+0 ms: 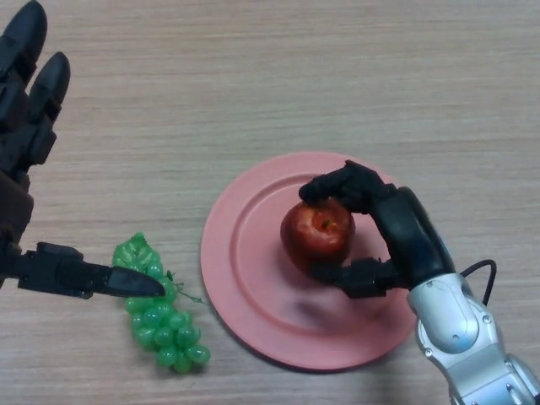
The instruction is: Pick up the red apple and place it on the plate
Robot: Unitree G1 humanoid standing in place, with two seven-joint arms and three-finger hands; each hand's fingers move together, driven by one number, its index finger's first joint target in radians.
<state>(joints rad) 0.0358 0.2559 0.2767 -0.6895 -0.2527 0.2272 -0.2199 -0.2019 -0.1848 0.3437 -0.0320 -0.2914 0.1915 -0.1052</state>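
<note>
The red apple (317, 233) is at the middle of the pink plate (245, 261), stem dimple up. My right hand (405, 232) comes in from the lower right and is curled round the apple, fingers on its far side and thumb on its near side. I cannot tell whether the apple rests on the plate or hangs just above it. My left hand (29, 93) is at the far left edge, fingers straight and holding nothing, its thumb (93, 279) reaching out towards the grapes.
A bunch of green grapes (160, 314) lies on the wooden table (295, 76) just left of the plate, partly under my left thumb tip.
</note>
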